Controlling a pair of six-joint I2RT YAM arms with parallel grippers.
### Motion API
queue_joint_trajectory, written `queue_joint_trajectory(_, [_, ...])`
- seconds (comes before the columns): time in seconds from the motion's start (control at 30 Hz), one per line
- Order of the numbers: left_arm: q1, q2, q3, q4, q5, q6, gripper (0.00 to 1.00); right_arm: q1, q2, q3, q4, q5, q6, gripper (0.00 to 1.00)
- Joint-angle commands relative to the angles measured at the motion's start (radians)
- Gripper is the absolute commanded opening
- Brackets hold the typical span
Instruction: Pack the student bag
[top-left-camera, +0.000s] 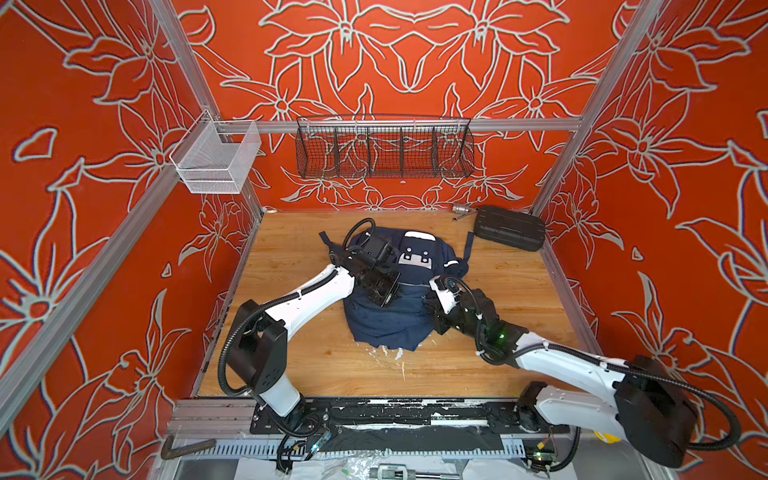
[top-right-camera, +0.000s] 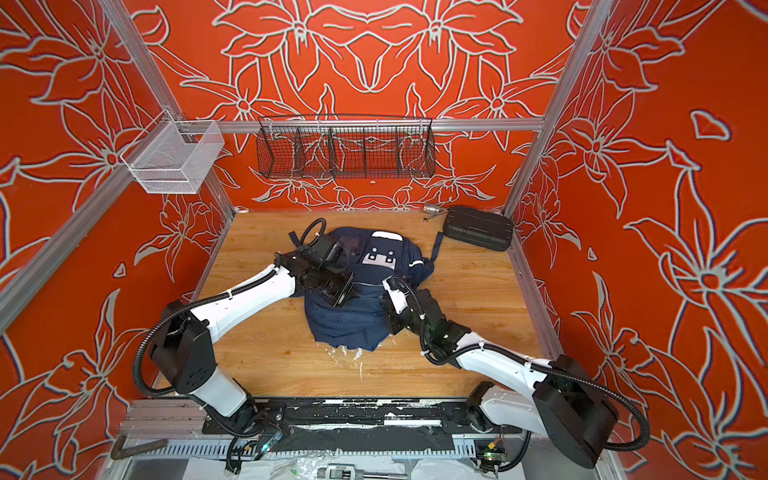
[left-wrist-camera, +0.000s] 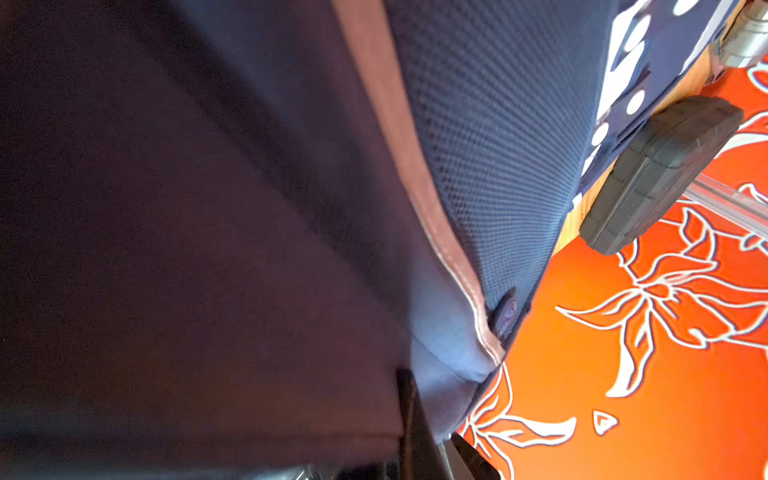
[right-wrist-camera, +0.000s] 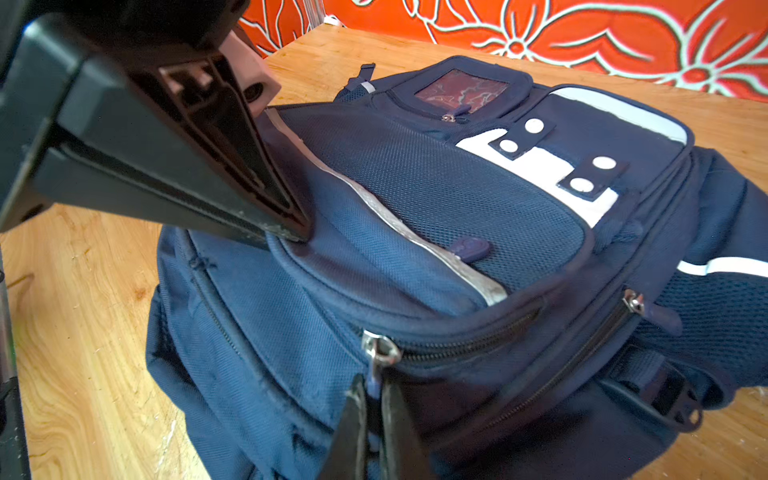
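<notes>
We see left gripper (right-wrist-camera: 301, 235) closed against navy fabric student bag (right-wrist-camera: 436, 195), hold unclear; right gripper (right-wrist-camera: 376, 409) pinches its silver zip pull (right-wrist-camera: 380, 351); wooden bench (right-wrist-camera: 83, 332).

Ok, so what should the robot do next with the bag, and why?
Probably the right gripper should draw the zipper pull along the zip to open the front pocket. It is shut on that pull, the zip beside it looks closed, and the left gripper pinches fabric of the student bag nearby, likely bracing it.
</notes>
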Motion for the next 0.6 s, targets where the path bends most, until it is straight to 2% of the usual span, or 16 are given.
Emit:
queue_joint_trajectory(0.0, [0.029, -0.043, -0.031, -0.007, 0.000, 0.057, 0.00, -0.009, -0.056, -0.016, 0.055, 0.039, 0.009, 0.00])
queue_joint_trajectory(0.13, [0.068, -0.113, -0.076, -0.021, 0.010, 0.087, 0.00, -0.077, -0.079, -0.028, 0.001, 0.034, 0.027, 0.00])
queue_joint_trajectory(0.3, [0.088, -0.173, -0.129, -0.009, 0.025, 0.087, 0.00, -0.187, -0.048, -0.024, -0.019, -0.029, 0.039, 0.00])
queue_joint_trajectory(0.57, [0.092, -0.193, -0.149, 0.001, 0.053, 0.084, 0.00, -0.252, -0.004, -0.005, -0.035, -0.036, 0.006, 0.00])
